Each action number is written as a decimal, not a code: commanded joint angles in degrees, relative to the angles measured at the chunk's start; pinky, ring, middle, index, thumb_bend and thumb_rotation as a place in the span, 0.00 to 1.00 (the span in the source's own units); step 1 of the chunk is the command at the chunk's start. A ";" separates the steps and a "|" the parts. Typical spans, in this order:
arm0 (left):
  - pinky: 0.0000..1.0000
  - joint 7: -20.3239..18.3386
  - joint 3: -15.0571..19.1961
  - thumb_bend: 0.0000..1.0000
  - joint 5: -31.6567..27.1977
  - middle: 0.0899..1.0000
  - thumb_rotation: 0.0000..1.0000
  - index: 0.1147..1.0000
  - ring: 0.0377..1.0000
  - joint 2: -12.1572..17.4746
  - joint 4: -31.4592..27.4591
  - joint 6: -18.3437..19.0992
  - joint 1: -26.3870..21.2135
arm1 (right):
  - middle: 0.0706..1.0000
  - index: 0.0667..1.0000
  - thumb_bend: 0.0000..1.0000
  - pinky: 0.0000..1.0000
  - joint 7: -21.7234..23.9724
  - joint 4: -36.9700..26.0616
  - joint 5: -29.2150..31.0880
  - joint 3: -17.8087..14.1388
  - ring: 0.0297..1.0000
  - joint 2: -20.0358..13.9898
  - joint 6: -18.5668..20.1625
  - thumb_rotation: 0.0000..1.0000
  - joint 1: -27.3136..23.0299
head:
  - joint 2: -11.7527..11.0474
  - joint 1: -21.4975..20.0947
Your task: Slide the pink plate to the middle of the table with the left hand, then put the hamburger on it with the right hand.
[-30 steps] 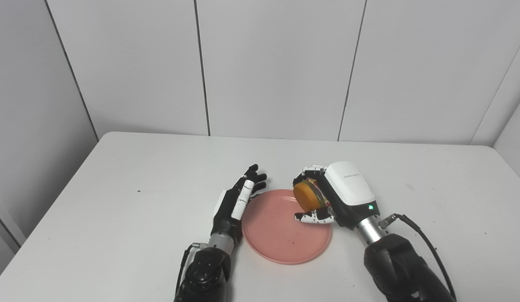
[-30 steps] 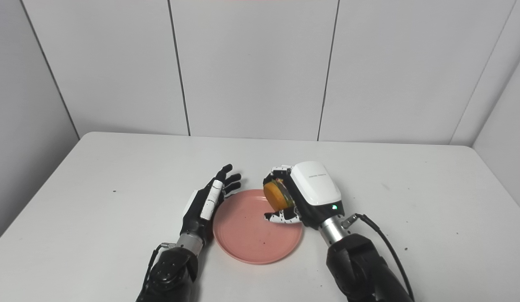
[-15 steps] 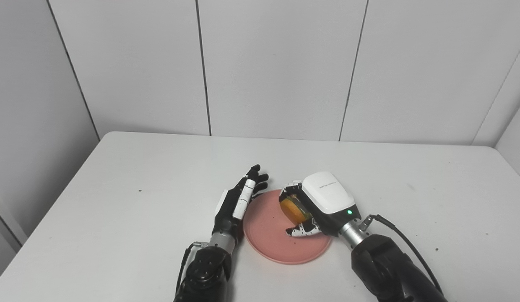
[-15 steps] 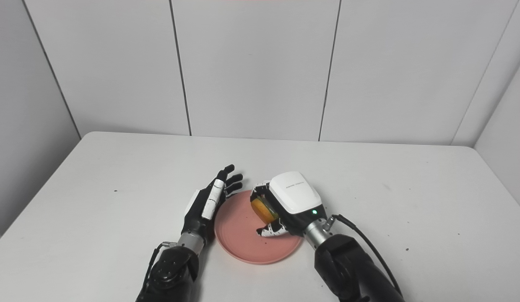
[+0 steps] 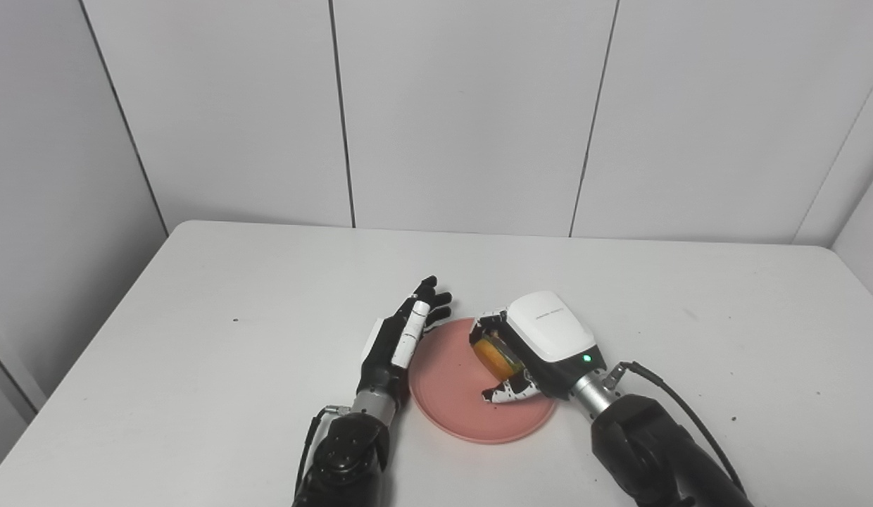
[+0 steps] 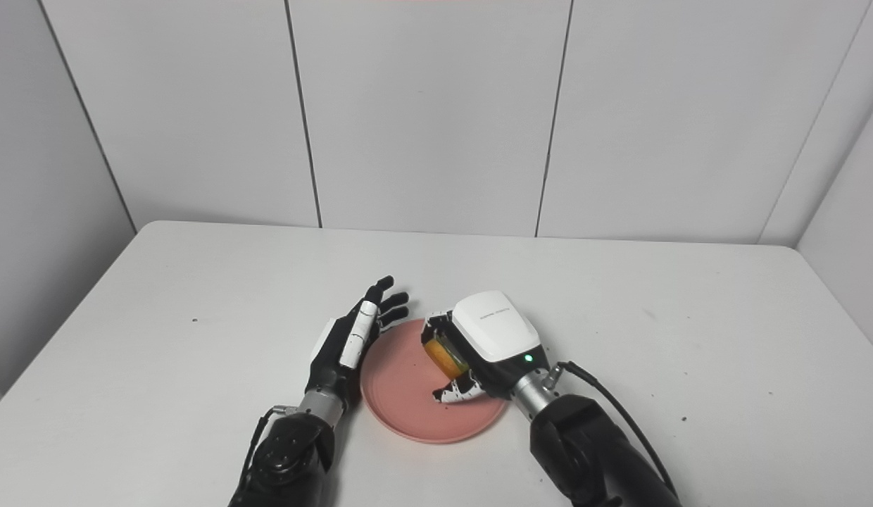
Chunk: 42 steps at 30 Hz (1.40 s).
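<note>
The pink plate [image 5: 450, 394] lies near the middle of the white table. My right hand [image 5: 542, 348], with its white back cover, is low over the plate's right half and shut on the hamburger [image 5: 496, 355]. The hamburger's orange bun shows between fingers and thumb, tilted on its side, close to the plate's surface. My left hand [image 5: 398, 341] stands edge-on against the plate's left rim, open with fingers straight and pointing away from me. The same scene appears in the right eye view: plate [image 6: 401, 394], hamburger [image 6: 446, 355], right hand [image 6: 489, 345], left hand [image 6: 348, 338].
The white table [image 5: 232, 296] stretches wide around the plate, with a few small dark specks on it. Grey wall panels rise behind its far edge. A black cable [image 5: 683, 408] loops from my right wrist.
My right hand has carried the hamburger left and down from above the plate's right rim to low over the plate. The left hand and the plate have stayed put.
</note>
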 commanded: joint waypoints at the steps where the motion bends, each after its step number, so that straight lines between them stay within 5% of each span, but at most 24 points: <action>1: 0.80 0.09 -0.06 0.83 0.07 0.83 0.90 0.87 0.85 -0.39 -0.11 1.45 -0.24 | 0.49 0.43 0.52 0.49 -0.98 -1.43 -0.43 -0.54 0.61 -0.12 -1.30 0.00 -3.20 | 0.08 0.02; 5: 0.78 0.09 -0.14 0.85 0.23 0.84 0.90 0.87 0.85 -0.24 -0.28 1.98 -0.15 | 0.64 0.45 0.51 0.52 -2.34 -1.22 -1.19 -0.68 0.65 0.13 -1.61 0.13 -3.07 | 0.27 -0.12; 11: 0.81 -0.03 -0.15 0.85 0.24 0.84 0.91 0.88 0.85 -0.13 0.00 1.89 -0.21 | 0.72 0.46 0.51 0.56 -3.91 -0.23 -1.55 -0.62 0.70 -0.09 -2.82 0.16 -3.18 | 0.31 -0.13; 14: 0.81 0.02 -0.08 0.85 0.24 0.83 0.91 0.87 0.86 -0.11 0.19 1.77 -0.28 | 0.76 0.68 0.73 0.59 -3.94 -0.07 -0.73 -0.83 0.73 -0.15 -3.24 0.43 -2.92 | 0.26 -0.12; 17: 0.82 0.12 -0.14 0.85 0.43 0.83 0.91 0.87 0.87 -0.06 0.26 1.74 -0.25 | 0.79 0.76 0.76 0.64 -3.77 -0.40 0.45 -1.16 0.75 -0.14 -3.76 0.53 -2.48 | 0.26 -0.12; 28: 0.80 -0.04 -0.34 0.84 0.57 0.82 0.91 0.87 0.85 -0.01 1.32 0.64 -0.66 | 0.89 0.92 0.77 0.86 -5.53 -1.42 4.17 -2.68 0.86 0.67 -6.83 0.65 -1.47 | 0.36 -0.17; 42: 0.78 -0.27 0.20 0.84 -0.09 0.83 0.89 0.86 0.87 -0.14 1.70 0.28 -1.02 | 0.94 0.95 0.76 0.86 -9.37 -1.54 4.48 -4.79 0.90 0.44 -9.30 0.80 -0.57 | -0.06 0.13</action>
